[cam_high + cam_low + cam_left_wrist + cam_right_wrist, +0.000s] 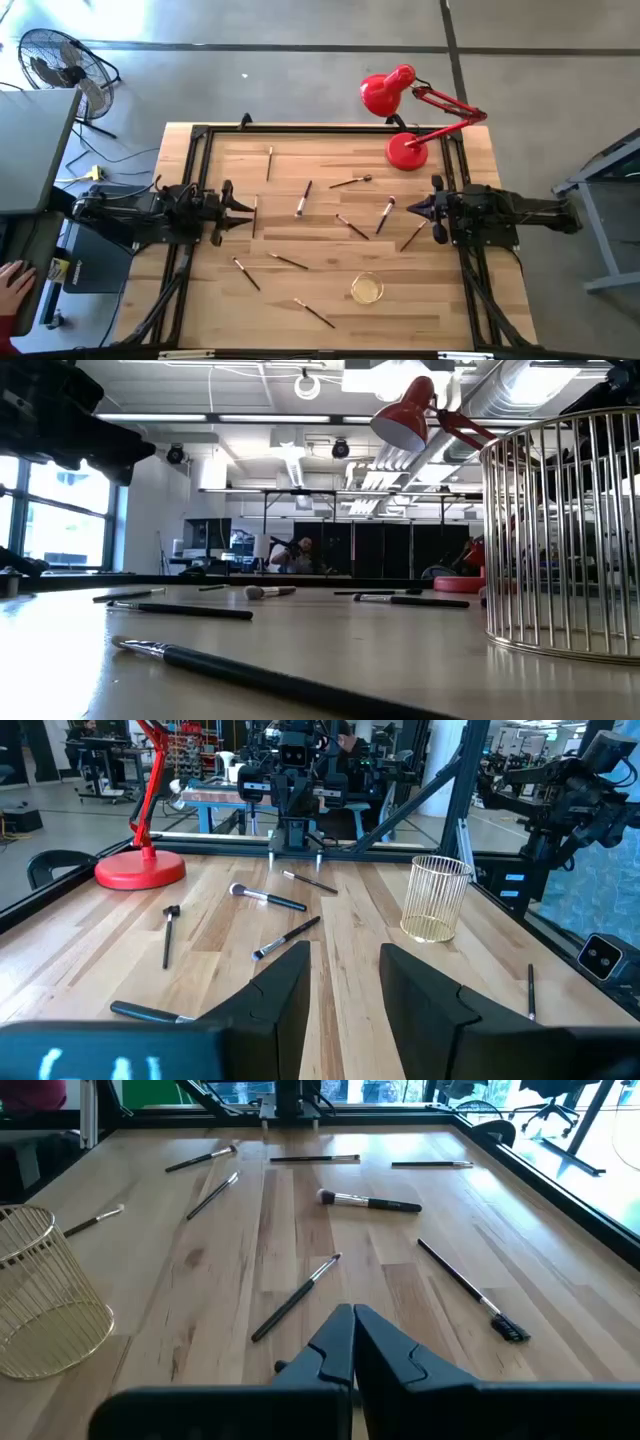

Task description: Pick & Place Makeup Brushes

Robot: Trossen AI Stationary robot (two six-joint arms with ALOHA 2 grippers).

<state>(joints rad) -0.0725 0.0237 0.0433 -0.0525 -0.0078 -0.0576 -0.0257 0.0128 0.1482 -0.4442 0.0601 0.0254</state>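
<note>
No brush is placed yet. The makeup brushes (302, 200) lie scattered across the table (230, 290); the wire holder (367, 289) stands empty. The left gripper (345, 982) is parted, holding nothing. The right gripper (352, 1342) is closed, empty.

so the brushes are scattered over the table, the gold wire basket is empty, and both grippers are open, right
Not quite: only the left gripper is open. The right gripper is shut, its fingers pressed together, as the right wrist view shows. The brushes do lie scattered over the table, and the gold wire basket is empty.
</note>
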